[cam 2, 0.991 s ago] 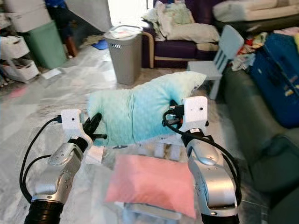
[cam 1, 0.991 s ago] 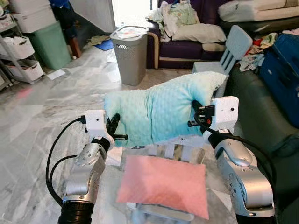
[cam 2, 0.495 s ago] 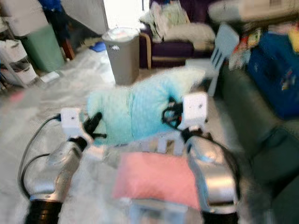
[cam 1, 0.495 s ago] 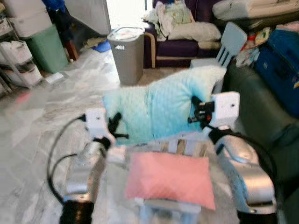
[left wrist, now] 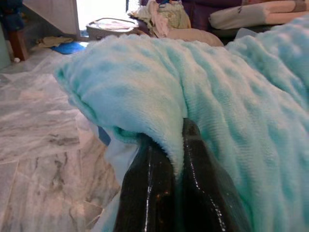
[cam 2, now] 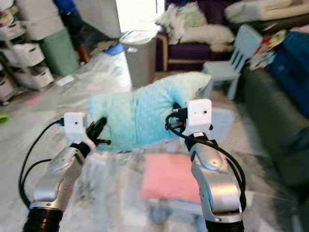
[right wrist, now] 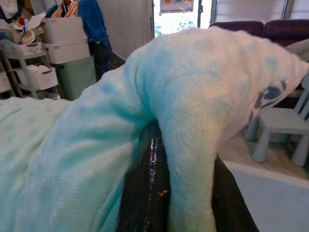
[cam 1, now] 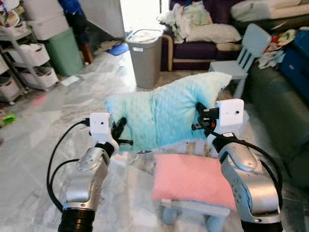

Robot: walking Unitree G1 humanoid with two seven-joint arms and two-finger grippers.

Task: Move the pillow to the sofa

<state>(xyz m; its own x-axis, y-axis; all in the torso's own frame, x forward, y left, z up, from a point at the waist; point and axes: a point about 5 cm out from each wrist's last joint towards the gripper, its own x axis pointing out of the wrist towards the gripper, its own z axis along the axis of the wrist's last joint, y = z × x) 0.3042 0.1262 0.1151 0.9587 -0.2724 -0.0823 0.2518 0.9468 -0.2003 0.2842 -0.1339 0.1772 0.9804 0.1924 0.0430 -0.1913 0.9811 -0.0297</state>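
1. Currently, the mint-green dotted pillow (cam 1: 166,113) is suspended in the air between both arms, in front of the robot's chest, above the marble floor (cam 1: 43,125).
2. Left end effector (cam 1: 120,133): its two black fingers (left wrist: 149,188) are closed narrow on the pillow's left edge, with a fold of the fabric pinched between them, as the left wrist view confirms.
3. Right end effector (cam 1: 199,123): its fingers (right wrist: 145,188) clamp a fold at the pillow's right end; the plush fabric bulges over and between them in the right wrist view.
4. The pillow sags slightly in the middle, with its right corner raised higher than its left.
5. Below the held pillow, a pink pillow (cam 1: 193,181) lies flat on a small light-blue bench (cam 1: 193,212), partly hidden by the right arm.
6. Ahead of the robot stands a grey laundry hamper (cam 1: 146,58) with a perforated wall.
7. Beyond the hamper, a dark purple sofa (cam 1: 193,48) carries a heap of clothes (cam 1: 188,17) and a cream cushion (cam 1: 212,33).
8. A light-blue child's chair (cam 1: 244,58) stands just beside that sofa, to its right.
9. A dark green sofa (cam 1: 277,111) runs along the robot's right side, near the right arm.
10. At far left, white storage drawers (cam 1: 26,65) and a green bin (cam 1: 65,50) stand against the wall.
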